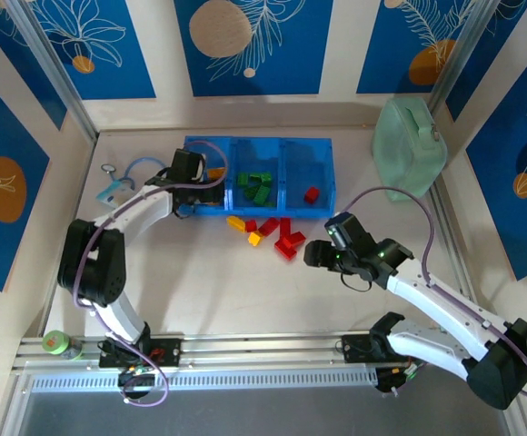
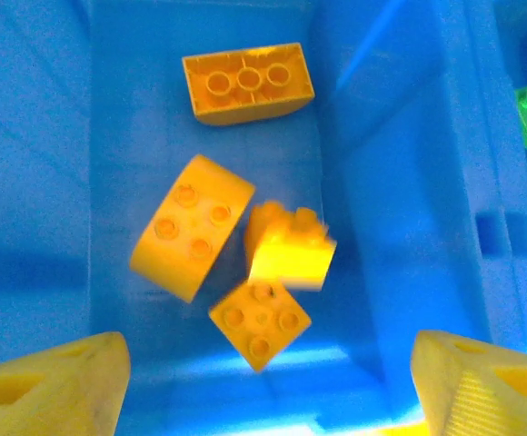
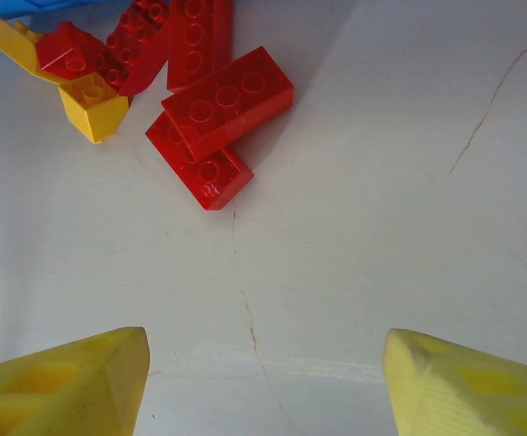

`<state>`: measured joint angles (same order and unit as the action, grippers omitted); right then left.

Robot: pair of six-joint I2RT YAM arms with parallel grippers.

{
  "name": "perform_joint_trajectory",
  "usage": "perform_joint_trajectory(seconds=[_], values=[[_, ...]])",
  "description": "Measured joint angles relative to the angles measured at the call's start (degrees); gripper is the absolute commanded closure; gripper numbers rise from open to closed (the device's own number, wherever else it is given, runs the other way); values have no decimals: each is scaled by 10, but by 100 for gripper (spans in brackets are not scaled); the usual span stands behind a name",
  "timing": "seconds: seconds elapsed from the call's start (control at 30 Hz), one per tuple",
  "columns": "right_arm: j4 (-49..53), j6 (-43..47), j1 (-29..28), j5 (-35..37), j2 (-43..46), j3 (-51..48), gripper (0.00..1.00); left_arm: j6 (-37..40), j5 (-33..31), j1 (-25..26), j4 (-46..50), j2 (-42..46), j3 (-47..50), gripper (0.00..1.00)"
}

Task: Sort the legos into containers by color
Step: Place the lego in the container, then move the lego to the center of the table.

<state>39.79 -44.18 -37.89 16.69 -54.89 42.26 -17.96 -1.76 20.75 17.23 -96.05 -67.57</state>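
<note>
The blue tray (image 1: pixel 273 211) has three compartments: yellow bricks on the left, green bricks (image 1: pixel 254 186) in the middle, one red brick (image 1: pixel 312 193) on the right. My left gripper (image 1: pixel 189 168) hangs open over the left compartment (image 2: pixel 45 227), where several yellow bricks lie; one (image 2: pixel 291 247) is blurred, in motion below the jaws. Loose red bricks (image 1: pixel 287 242) and yellow bricks (image 1: pixel 236 222) lie on the table in front of the tray. My right gripper (image 1: pixel 316 252) is open just right of that pile, with red bricks (image 3: pixel 227 113) ahead of its fingers (image 3: pixel 64 386).
A pale green lidded box (image 1: pixel 409 145) stands at the back right. A small light-blue tool with a cord (image 1: pixel 114 189) lies at the back left. A green-capped jar (image 1: pixel 56 343) sits by the left arm's base.
</note>
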Motion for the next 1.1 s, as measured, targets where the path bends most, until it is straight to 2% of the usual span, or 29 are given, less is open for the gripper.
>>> perform_joint_trajectory(seconds=[0.2, 0.3, 0.37, 0.43, 0.83, 1.1], values=[[-12, 0, -10, 0, -51, 5, 31, -2, 0, 82, -34, 74, 92, 29], [-19, 0, -18, 0, -74, 16, 31, -5, 0, 121, -48, 78, 114, 29], [-24, 0, -23, 0, -85, 23, 31, -13, 0, 136, -51, 72, 122, 33], [-28, 0, -29, 0, -91, 28, 31, -21, -1, 140, -59, 57, 123, 36], [-30, 0, -33, 11, -78, 28, 31, -61, -20, 139, -83, -39, 94, 36], [-30, 0, -30, 11, -72, 26, 32, -73, -48, 139, -82, -63, 62, 36]])
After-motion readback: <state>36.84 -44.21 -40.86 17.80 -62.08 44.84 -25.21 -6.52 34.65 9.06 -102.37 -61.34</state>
